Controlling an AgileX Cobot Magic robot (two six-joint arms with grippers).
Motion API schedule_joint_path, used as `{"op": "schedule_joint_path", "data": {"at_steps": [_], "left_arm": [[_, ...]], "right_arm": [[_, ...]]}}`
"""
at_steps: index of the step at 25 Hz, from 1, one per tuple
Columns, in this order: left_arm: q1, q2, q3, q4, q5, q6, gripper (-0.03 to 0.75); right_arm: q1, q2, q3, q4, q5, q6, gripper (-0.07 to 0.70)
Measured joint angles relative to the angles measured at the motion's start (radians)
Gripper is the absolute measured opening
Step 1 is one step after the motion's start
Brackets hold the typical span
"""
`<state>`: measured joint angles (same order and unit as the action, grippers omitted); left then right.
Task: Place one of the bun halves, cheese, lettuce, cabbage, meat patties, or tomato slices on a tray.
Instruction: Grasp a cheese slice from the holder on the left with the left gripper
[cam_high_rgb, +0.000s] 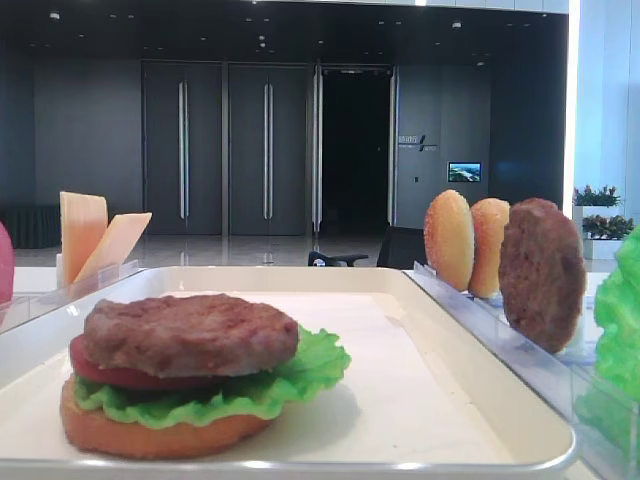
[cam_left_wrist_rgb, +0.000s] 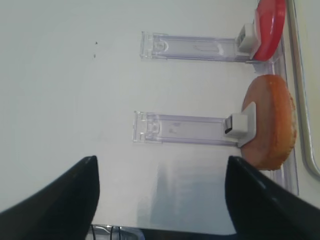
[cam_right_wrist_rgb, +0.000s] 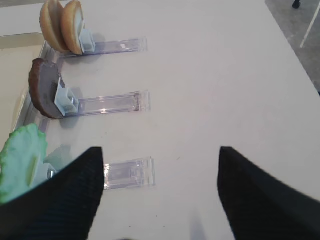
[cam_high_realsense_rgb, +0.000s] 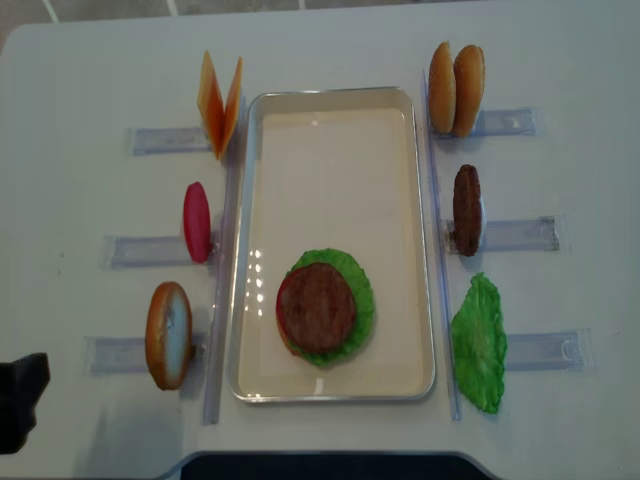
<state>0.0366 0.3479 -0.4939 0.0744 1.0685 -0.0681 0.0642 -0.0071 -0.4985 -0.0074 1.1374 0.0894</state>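
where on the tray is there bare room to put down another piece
The tray's far half, between the cheese side and the bun halves side, is bare. The near half is crowded by the stacked burger, leaving only narrow strips along the rims.

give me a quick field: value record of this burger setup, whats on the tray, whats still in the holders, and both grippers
tray: cream, centre of table, holds one stack
stack, bottom to top: bun half, lettuce, tomato slice, meat patty
left holders: cheese slices, tomato slice, bun half
right holders: two bun halves, meat patty, lettuce leaf
left gripper: open, empty, over the table beside the bun half
right gripper: open, empty, over the table near the lettuce leaf
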Motion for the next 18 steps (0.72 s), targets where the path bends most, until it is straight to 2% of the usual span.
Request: {"op": "schedule_joint_path", "data": {"at_steps": [10,18], "left_arm": [[0.000,0.329,-0.085,0.009,-0.024,-0.022,0.591],[0.000,0.680,-0.272,0.009,-0.027,-0.023,0.591]], "right_arm": [[0.000,0.000,0.000,0.000,0.000,0.000,0.488],[0.000,0.000,0.000,0.000,0.000,0.000,0.488]]}}
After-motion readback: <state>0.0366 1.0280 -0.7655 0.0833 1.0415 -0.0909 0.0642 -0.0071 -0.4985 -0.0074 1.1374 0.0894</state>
